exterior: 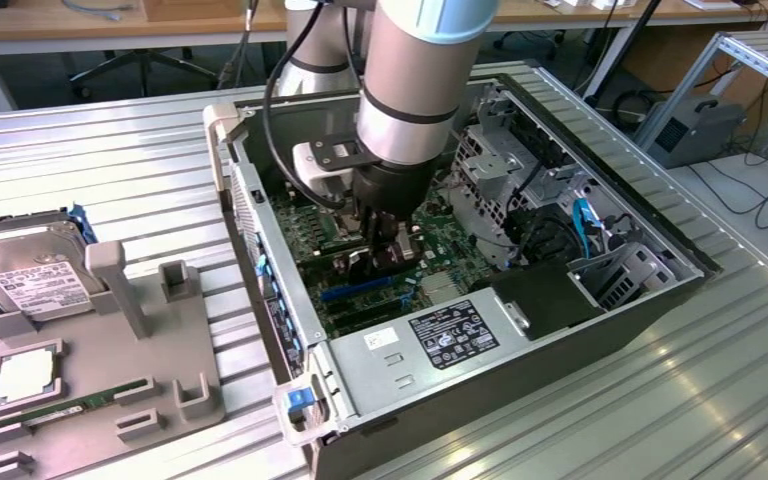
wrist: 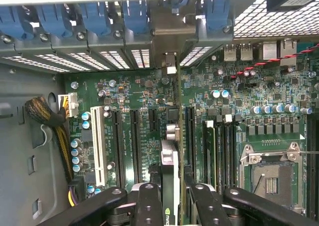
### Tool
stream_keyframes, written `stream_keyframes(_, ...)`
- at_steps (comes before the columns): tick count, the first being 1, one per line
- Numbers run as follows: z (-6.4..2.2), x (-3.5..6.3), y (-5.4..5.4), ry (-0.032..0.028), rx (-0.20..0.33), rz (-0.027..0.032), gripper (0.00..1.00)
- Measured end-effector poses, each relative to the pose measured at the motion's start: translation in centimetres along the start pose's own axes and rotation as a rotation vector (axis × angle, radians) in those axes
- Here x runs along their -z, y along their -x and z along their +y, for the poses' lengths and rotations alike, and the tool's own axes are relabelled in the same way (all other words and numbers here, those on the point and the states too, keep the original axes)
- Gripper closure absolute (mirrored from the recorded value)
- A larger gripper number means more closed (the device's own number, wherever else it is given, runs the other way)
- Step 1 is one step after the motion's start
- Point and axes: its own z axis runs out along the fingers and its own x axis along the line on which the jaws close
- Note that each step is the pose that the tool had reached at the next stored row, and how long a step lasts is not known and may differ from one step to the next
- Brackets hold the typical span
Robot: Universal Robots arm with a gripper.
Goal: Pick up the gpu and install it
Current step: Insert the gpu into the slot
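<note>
Outside the case, on the exterior view's left, the hard drive and memory stick lie in their grey holder. Inside the case, the fingers are clamped on the gpu. They hold it on edge above the motherboard, bracket end towards the case's rear openings, apparently so the card's edge can meet a slot squarely.

The exterior view looks down from high on the open computer case, while the wrist view peers closely past the gripper at its motherboard, which the 2 views share.
</note>
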Motion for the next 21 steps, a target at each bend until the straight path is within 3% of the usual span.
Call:
stream_keyframes(10, -0.14, -0.34, -0.01, 0.0069, 0.000, 0.0004, 0.73)
stream_keyframes(21, -0.14, -0.39, -0.01, 0.0070, 0.000, 0.0003, 0.73)
